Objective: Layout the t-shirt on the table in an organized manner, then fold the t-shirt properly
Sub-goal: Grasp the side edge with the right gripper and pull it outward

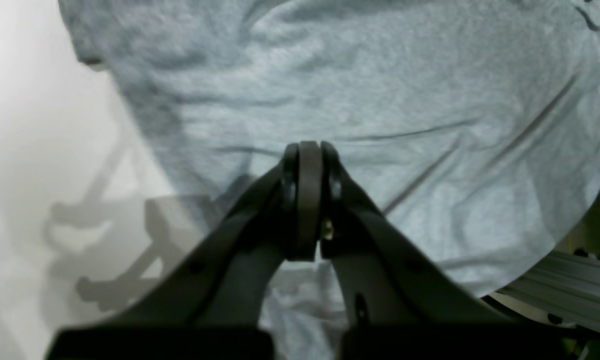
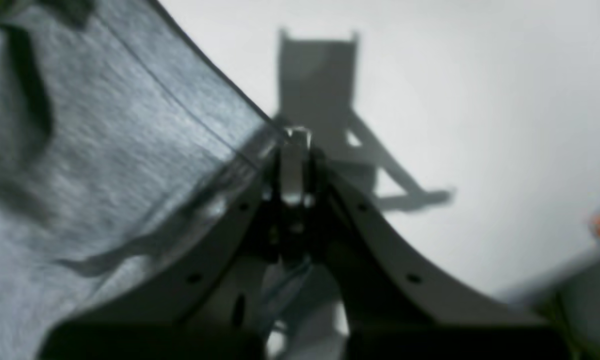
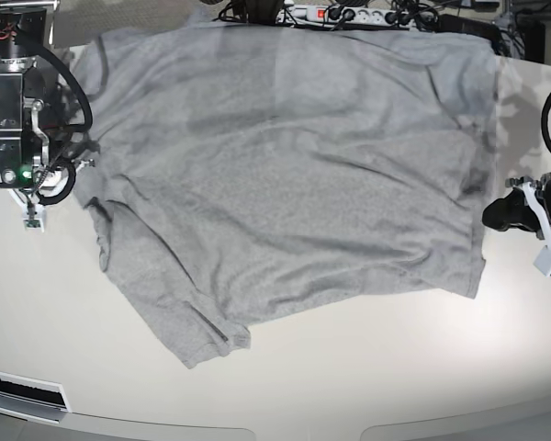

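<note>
The heather-grey t-shirt [image 3: 285,165] lies spread over the off-white table [image 3: 349,367], plain side up, with creases and a folded lower-left corner. My right gripper [image 3: 73,167] is at the shirt's left edge. In the right wrist view the right gripper [image 2: 294,137] is shut on the hem of the t-shirt [image 2: 80,175], which rises taut to the tips. My left gripper [image 3: 489,216] is at the shirt's right edge. In the left wrist view the left gripper [image 1: 305,150] is shut and empty, and the t-shirt [image 1: 379,75] lies below its tips.
A power strip and cables [image 3: 340,14] lie along the table's back edge. An aluminium rail [image 1: 569,285] runs beside the shirt's edge near the left arm. A white panel [image 3: 28,395] sits at the front left corner. Bare table [image 2: 479,100] stretches beyond the right gripper.
</note>
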